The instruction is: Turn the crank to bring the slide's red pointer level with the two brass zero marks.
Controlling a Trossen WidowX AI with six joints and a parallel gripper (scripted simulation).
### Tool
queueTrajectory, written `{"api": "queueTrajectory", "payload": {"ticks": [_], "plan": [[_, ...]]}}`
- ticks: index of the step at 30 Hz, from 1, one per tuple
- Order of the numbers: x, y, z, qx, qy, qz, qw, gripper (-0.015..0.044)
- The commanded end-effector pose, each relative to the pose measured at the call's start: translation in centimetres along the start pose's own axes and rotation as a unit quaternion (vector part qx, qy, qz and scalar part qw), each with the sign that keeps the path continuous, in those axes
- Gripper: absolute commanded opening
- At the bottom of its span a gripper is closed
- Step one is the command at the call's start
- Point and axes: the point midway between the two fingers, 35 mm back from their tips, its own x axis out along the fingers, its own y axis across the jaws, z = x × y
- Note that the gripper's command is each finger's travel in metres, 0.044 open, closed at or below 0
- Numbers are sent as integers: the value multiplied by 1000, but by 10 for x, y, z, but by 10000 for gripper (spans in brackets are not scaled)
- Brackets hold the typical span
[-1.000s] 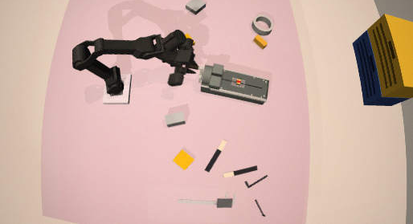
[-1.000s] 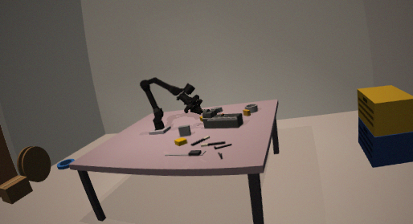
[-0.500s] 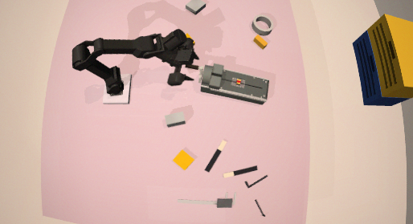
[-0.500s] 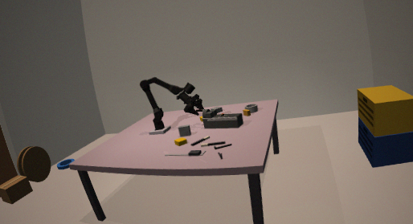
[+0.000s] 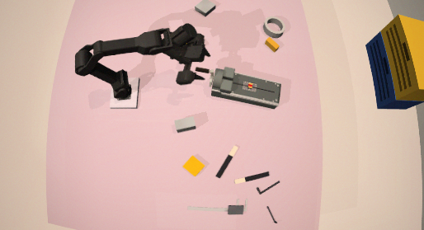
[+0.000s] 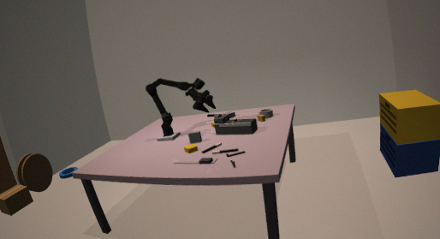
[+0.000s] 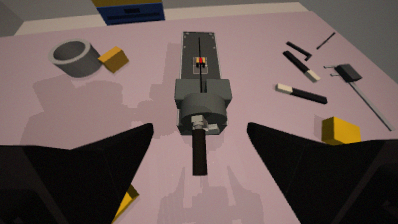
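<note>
At the left of the pink desk point(image 5: 124, 164) point(image 6: 141, 162) point(image 7: 30, 115), the black jointed arm point(image 5: 120, 45) point(image 6: 159, 103) rises from its pale square base plate point(image 5: 133, 104) point(image 6: 162, 139) and reaches right, toward the machine. Its black two-fingered end effector point(image 5: 206, 66) point(image 6: 208, 110) point(image 7: 201, 127) stands spread about as wide as it goes, with nothing between the fingers; in the wrist view one finger is on either side of the dark cylindrical crank handle point(image 5: 202, 69) point(image 6: 211, 116) point(image 7: 199, 152), well apart from it. That handle juts left from the round grey hub point(image 5: 219, 78) point(image 7: 204, 107) at the machine's left end. Farther right, the long grey box-shaped machine point(image 5: 264, 96) point(image 6: 236, 128) point(image 7: 190, 45) lies at the middle of the desk's far half, and on its dark top the small red pointer point(image 5: 250, 86) point(image 6: 235, 119) point(image 7: 201, 61) sits in the slot, within the marked patch. It looks close to level with the zero marks, though exact alignment is too small to tell. Letting go is done; the turning seems finished or nearly so, leaving only a check of the pointer and, if it is off, a fresh grip for a slight correction.
</note>
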Motion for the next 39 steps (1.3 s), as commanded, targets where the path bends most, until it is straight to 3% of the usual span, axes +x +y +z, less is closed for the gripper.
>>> {"api": "queueTrajectory", "payload": {"ticks": [1,7,28,39], "plan": [[-19,1,20,1,-5,3,1000,440],[-22,1,34,-5,0,7,1000,440],[56,-25,125,-75,38,92,992,440],[94,-25,90,-75,38,92,992,440]]}}
